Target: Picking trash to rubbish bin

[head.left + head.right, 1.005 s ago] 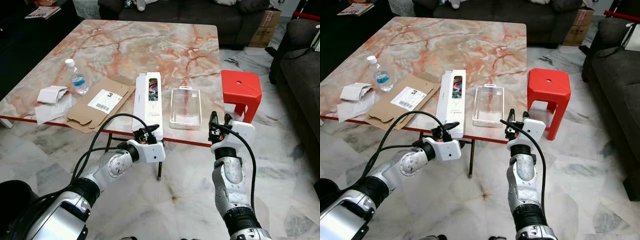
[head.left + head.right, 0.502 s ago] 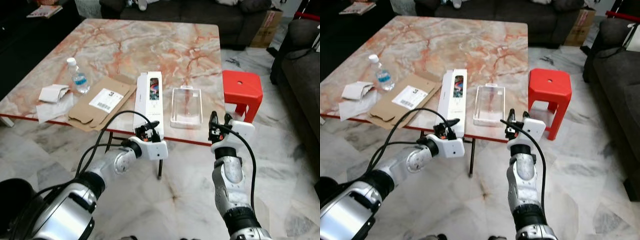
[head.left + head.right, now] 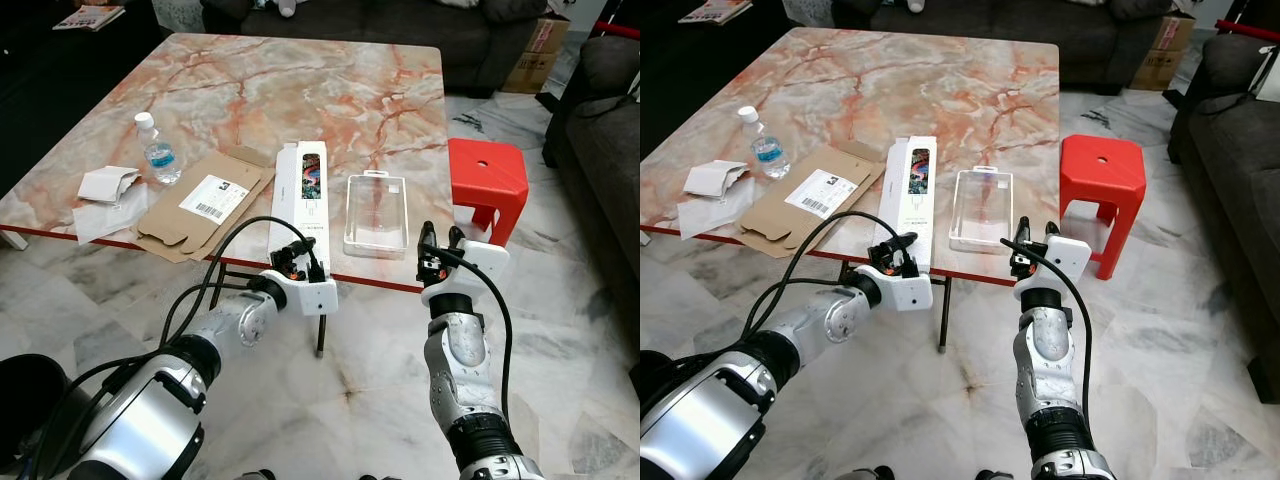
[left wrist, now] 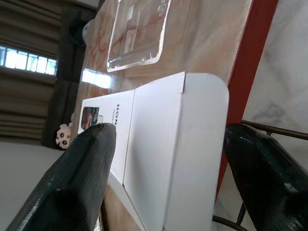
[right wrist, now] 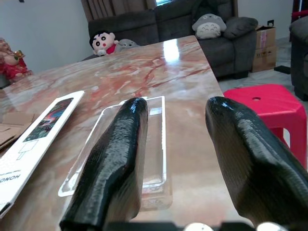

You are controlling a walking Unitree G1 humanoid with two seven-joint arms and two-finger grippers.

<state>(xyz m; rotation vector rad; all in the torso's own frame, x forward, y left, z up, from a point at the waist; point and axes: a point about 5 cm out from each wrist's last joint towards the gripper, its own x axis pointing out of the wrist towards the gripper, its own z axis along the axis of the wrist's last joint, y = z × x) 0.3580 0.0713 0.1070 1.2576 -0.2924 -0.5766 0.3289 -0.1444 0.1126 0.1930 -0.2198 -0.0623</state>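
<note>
Your left gripper (image 3: 297, 262) sits at the near edge of the marble table (image 3: 300, 90), its two black fingers spread apart around the near end of a long white box (image 3: 300, 200). From the left wrist camera, one finger (image 4: 77, 178) lies over the box's top face and the other sits below the table's red edge, with the box end between them but not yet squeezed. Whether either finger touches the box you cannot tell.

Your right gripper (image 3: 437, 243) is raised just in front of the same table edge, fingers parted and holding nothing. It points toward a clear plastic tray (image 3: 375, 212) that lies flat beside the white box, to its right.

Further to your left on the table lie a flattened cardboard box (image 3: 200, 205) with a shipping label, some crumpled white paper (image 3: 105, 195), and a small water bottle (image 3: 157, 155) standing upright near them.

A red plastic stool (image 3: 487, 180) stands on the pale marble floor at the table's right corner. Dark sofas (image 3: 600, 110) line the far side and the right side of the room.
</note>
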